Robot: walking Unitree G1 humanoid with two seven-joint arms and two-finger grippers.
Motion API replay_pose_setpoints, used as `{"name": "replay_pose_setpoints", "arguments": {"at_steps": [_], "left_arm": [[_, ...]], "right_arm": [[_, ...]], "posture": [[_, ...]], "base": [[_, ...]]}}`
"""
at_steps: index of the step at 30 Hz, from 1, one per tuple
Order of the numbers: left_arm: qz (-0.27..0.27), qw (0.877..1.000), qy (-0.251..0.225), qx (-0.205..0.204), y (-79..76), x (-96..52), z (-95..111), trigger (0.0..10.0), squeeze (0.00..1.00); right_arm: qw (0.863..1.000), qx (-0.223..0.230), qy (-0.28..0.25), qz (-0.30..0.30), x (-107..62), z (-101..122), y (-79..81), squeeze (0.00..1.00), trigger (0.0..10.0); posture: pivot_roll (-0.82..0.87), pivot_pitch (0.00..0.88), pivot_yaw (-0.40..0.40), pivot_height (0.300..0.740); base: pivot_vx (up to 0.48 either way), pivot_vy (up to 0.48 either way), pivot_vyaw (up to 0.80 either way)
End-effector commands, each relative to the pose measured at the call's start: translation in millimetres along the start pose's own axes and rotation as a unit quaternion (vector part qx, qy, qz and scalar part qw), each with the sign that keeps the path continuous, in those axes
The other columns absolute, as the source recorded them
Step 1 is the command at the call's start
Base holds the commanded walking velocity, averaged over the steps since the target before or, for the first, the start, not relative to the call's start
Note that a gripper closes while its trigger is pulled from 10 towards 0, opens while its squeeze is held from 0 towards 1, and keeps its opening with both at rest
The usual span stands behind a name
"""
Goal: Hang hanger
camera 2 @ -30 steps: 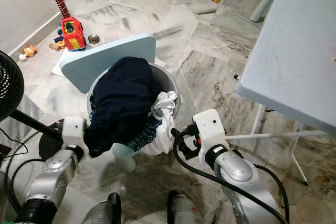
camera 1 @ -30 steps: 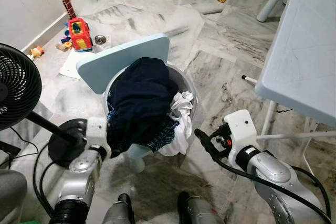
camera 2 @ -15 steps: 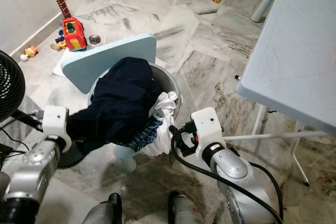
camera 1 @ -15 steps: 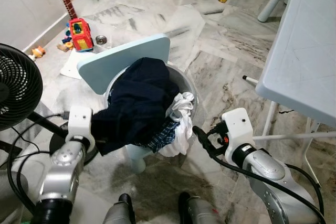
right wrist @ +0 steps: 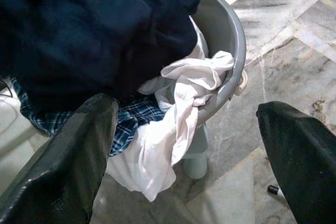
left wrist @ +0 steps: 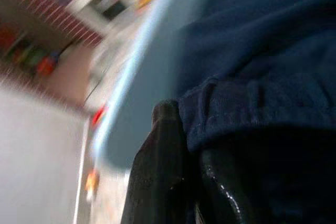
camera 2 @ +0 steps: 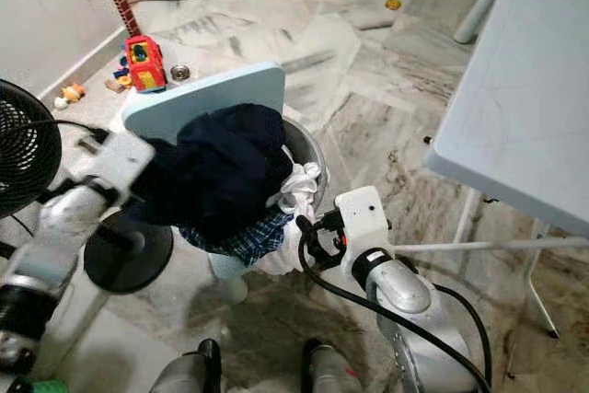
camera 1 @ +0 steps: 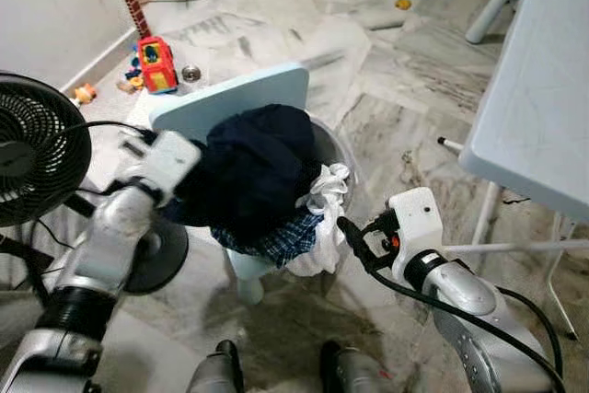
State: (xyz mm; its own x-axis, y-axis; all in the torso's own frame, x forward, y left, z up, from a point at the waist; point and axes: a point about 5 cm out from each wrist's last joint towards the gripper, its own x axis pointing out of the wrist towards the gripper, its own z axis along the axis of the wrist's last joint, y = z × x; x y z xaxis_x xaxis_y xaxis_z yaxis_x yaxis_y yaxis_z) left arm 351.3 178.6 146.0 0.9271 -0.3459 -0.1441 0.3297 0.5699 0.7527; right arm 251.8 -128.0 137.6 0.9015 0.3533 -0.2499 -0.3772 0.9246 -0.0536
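Observation:
A grey laundry basket point(camera 1: 329, 140) stands on a pale blue stool point(camera 1: 244, 278) just in front of me. It is piled with a dark navy garment point(camera 1: 253, 172), a plaid cloth point(camera 1: 276, 241) and a white cloth point(camera 1: 322, 218) that droops over the rim. My left gripper point(left wrist: 191, 182) is shut on the navy garment's hem, raised at the basket's left side, with its fingers buried in the fabric. My right gripper point(camera 1: 354, 241) stands open, low at the basket's right side, pointing at the white cloth point(right wrist: 173, 108) with nothing between its fingers.
A black standing fan point(camera 1: 32, 158) and its round base point(camera 1: 156, 250) are close on the left. A pale blue table point(camera 1: 543, 71) with white legs point(camera 1: 515, 248) fills the right. A pale blue board point(camera 1: 230, 103) leans behind the basket. Toys point(camera 1: 158, 51) lie on the marble floor beyond.
My left arm has risen and swung in toward the basket's left side, lifting the navy garment's edge with it. The right gripper has hardly moved.

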Motion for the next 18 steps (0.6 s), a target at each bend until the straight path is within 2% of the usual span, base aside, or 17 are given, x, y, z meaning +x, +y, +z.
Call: {"name": "replay_pose_setpoints", "arguments": {"at_steps": [1, 3, 4, 7, 9, 10, 13, 14, 18], "left_arm": [[-0.068, 0.996, -0.015, 0.051, -24.6, 6.6, 3, 0.0, 0.00], [-0.111, 0.988, -0.033, 0.102, -45.6, 16.7, 11, 0.0, 0.00], [-0.113, 0.987, -0.036, 0.106, -47.7, 17.9, 12, 0.0, 0.00], [-0.155, 0.978, -0.058, 0.129, -67.0, 25.7, 21, 0.0, 0.00], [-0.170, 0.974, -0.060, 0.136, -73.0, 26.6, 22, 0.0, 0.00], [-0.228, 0.961, -0.062, 0.145, -92.2, 25.9, 23, 0.0, 0.00], [-0.289, 0.943, -0.061, 0.156, -111.5, 22.1, 19, 0.0, 0.00], [-0.299, 0.940, -0.062, 0.155, -114.8, 20.9, 18, 0.0, 0.00], [-0.300, 0.943, -0.065, 0.128, -117.1, 21.1, 19, 0.0, 0.00]], "right_arm": [[1.000, -0.003, 0.002, -0.006, -0.8, -2, -2.7, 0.00, 10.0], [1.000, -0.005, -0.002, -0.008, -0.3, 1, -3.8, 0.00, 10.0], [1.000, -0.005, -0.002, -0.009, -0.2, 1, -4.0, 0.00, 10.0], [1.000, -0.007, -0.004, -0.016, -2.0, 1, -7.3, 0.00, 10.0], [1.000, -0.008, -0.003, -0.018, -2.4, 1, -7.8, 0.00, 10.0], [1.000, -0.008, -0.004, -0.020, -2.8, 1, -8.0, 0.00, 10.0], [1.000, -0.008, -0.005, -0.020, -2.5, 1, -6.7, 0.00, 10.0], [1.000, -0.008, -0.006, -0.020, -2.3, 1, -6.5, 0.00, 10.0], [1.000, -0.009, -0.007, -0.019, -1.5, 2, -6.3, 0.00, 10.0]], "posture": [[-0.15, 0.228, 0.005, 0.740], [-0.17, 0.220, 0.004, 0.740], [-0.17, 0.220, 0.004, 0.740], [-0.18, 0.216, 0.005, 0.740], [-0.18, 0.213, 0.008, 0.740], [-0.19, 0.210, 0.010, 0.740], [-0.19, 0.205, 0.010, 0.740], [-0.19, 0.205, 0.011, 0.740], [-0.19, 0.198, 0.009, 0.740]], "base": [[0.000, 0.000, 0.00], [0.000, 0.000, 0.00], [0.000, 0.000, 0.00], [0.000, 0.000, 0.00], [0.000, 0.000, 0.00], [0.000, 0.000, 0.00], [0.000, 0.000, 0.00], [0.000, 0.000, 0.00], [0.000, 0.000, 0.00]]}}
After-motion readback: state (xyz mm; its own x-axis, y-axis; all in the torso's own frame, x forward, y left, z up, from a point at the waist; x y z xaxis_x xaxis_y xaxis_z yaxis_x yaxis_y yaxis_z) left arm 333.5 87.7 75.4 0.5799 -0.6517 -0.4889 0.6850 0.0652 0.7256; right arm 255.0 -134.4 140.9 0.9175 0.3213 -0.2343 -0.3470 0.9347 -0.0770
